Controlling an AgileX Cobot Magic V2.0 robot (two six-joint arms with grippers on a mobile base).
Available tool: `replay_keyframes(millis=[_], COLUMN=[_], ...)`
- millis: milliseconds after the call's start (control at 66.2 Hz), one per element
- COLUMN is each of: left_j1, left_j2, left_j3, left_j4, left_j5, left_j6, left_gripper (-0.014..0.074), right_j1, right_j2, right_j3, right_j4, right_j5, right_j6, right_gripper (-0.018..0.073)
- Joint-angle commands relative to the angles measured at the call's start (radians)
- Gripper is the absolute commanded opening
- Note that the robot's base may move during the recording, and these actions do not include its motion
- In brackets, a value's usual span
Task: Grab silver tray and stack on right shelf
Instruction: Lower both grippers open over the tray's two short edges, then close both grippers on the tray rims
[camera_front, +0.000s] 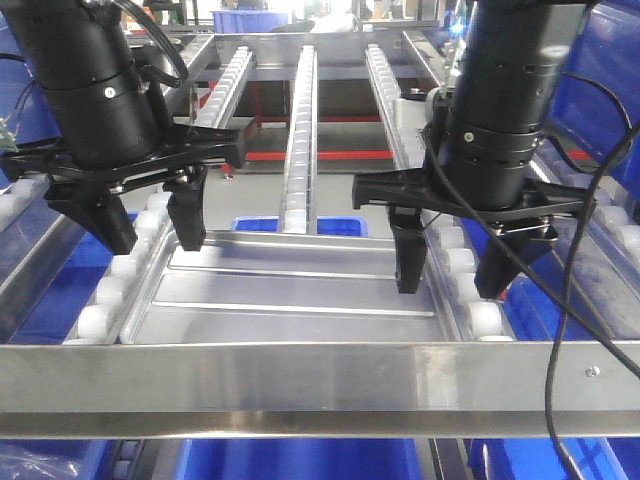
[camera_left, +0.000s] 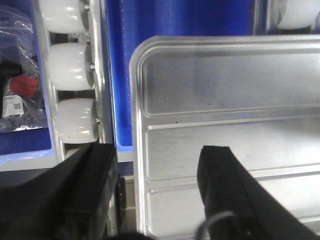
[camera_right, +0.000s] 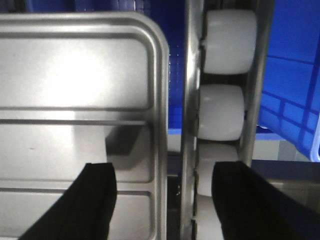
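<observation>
The silver tray is shiny, with two long ribs, and lies flat on a roller shelf whose steel front bar has its screw near the right end. The right shelf, with a screw near the left end, is not in view. My left gripper is open and straddles the tray's left rim, one finger inside the tray and one outside. My right gripper is open and straddles the right rim the same way. The left wrist view shows the tray between the open gripper. The right wrist view shows the tray and the open gripper.
White roller lanes run back from the front bar, with side rollers close outside each tray rim. Blue bins sit below. A black cable hangs at the right. A plastic bag with a label lies at the left.
</observation>
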Motion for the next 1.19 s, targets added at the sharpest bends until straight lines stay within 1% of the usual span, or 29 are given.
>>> replay_keyframes(millis=[0, 91, 196, 393, 1179], left_j1=[-0.005, -0.005, -0.005, -0.005, -0.005], left_j2=[-0.028, -0.008, 0.014, 0.031, 0.051], left_j3=[-0.024, -0.024, -0.024, -0.024, -0.024], left_j4=[0.0, -0.002, 0.015, 0.015, 0.015], left_j5=[-0.03, -0.014, 0.002, 0.004, 0.002], left_j6=[-0.012, -0.012, -0.012, -0.012, -0.012], left_gripper=[0.0273, 0.0273, 0.0273, 0.0273, 0.0262], right_j1=[-0.006, -0.006, -0.006, -0.006, -0.006], right_j2=[-0.05, -0.05, -0.05, -0.046, -0.021], right_j3=[-0.033, -0.033, -0.033, -0.033, -0.033], right_j4=[-0.003, -0.003, -0.003, -0.003, -0.003], right_j5=[-0.038, -0.048, -0.063, -0.091, -0.082], right_j6=[-0.009, -0.009, -0.009, -0.009, -0.009], right_gripper=[0.0519, 0.0519, 0.0519, 0.0519, 0.0519])
